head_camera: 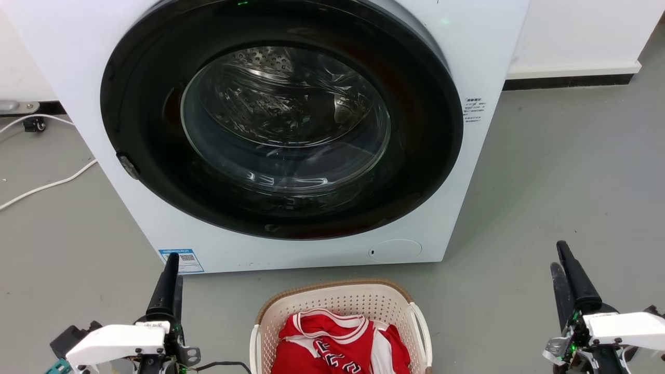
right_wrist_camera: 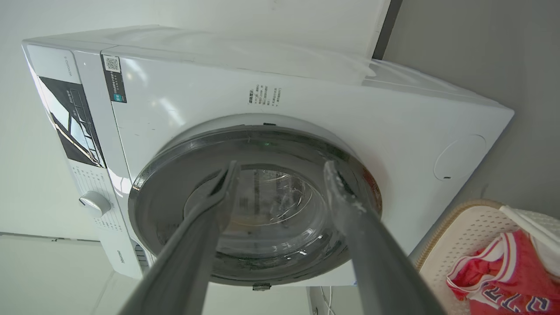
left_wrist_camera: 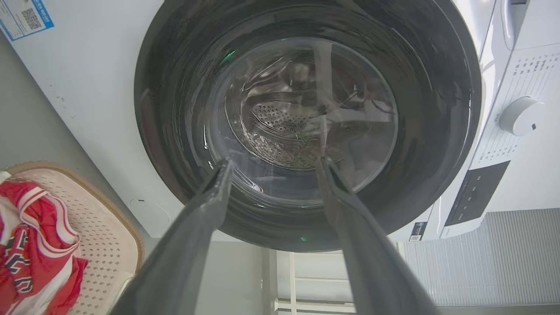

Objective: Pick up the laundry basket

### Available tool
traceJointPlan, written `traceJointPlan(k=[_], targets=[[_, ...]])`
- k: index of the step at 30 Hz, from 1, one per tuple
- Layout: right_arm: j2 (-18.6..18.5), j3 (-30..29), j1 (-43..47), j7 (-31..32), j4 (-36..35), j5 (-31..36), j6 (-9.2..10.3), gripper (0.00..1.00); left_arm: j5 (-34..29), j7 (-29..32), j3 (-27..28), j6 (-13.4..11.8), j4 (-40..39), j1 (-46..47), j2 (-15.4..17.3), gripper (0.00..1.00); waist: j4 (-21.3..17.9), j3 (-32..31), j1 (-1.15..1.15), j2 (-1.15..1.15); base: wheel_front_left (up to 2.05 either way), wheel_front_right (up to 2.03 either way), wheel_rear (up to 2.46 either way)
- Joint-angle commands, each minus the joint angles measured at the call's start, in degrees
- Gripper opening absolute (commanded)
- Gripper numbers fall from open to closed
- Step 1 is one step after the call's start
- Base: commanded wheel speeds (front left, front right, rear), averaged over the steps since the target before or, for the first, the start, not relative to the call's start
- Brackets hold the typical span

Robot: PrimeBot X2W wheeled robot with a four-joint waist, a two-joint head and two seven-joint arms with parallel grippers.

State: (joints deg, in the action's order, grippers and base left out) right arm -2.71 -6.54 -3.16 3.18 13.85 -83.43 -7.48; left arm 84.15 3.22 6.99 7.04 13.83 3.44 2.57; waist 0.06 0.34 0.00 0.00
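The laundry basket (head_camera: 337, 304) sits on the grey floor (head_camera: 545, 182) between the two grippers, touching neither. Its side is nearer the left gripper (head_camera: 173, 258) than the right gripper (head_camera: 559, 255), and it lies back from both sets of fingertips, which point past it toward the white washer (head_camera: 467, 62). In the left wrist view the left gripper (left_wrist_camera: 274, 161) has its two dark fingers spread wide with nothing between them. The laundry basket (left_wrist_camera: 109, 205) lies off to one side of them, at the lower left corner. In the right wrist view the right gripper (right_wrist_camera: 281, 164) is likewise spread wide and holds nothing. There the laundry basket (right_wrist_camera: 468, 232) lies to the other side, at the lower right. The basket stands upright, mouth up. Its brown far rim is turned to the washer's front, just short of it, and one white handle faces each gripper. A red and white jersey (head_camera: 337, 343) lies bunched inside. The head view's bottom edge cuts off the near end, so I cannot tell which way the long axis runs.
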Motion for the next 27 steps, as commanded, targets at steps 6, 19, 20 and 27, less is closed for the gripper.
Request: traceJointPlan(k=[6, 19, 20, 27], targets=[[-0.19, 0.38, 0.18, -1.8, -3.71, 8.57, -0.01, 1.0, -7.59, -1.85, -0.13, -1.06, -3.54, 0.12, 0.2, 1.0, 0.08, 0.08, 0.0, 0.0, 0.0, 0.0, 0.0], [-0.2, 3.14, 1.87, -4.83, -8.46, 27.44, -0.01, 1.0, -23.87, -4.89, -2.72, -2.99, -7.18, -1.16, 0.24, 1.0, 0.37, 0.2, 0.0, 0.0, 0.0, 0.0, 0.0], [-0.2, 3.33, 2.01, -5.05, -8.69, 28.8, -0.01, 1.0, -25.02, -5.12, -2.9, -3.03, -7.35, -1.25, 0.24, 1.0, 0.39, 0.2, 0.0, 0.0, 0.0, 0.0, 0.0], [-0.21, 4.04, 2.93, -6.52, -9.77, 37.28, -0.01, 1.0, -31.92, -6.59, -3.59, -3.67, -8.46, -1.89, 0.26, 1.0, 0.45, 0.16, 0.0, 0.0, 0.0, 0.0, 0.0]])
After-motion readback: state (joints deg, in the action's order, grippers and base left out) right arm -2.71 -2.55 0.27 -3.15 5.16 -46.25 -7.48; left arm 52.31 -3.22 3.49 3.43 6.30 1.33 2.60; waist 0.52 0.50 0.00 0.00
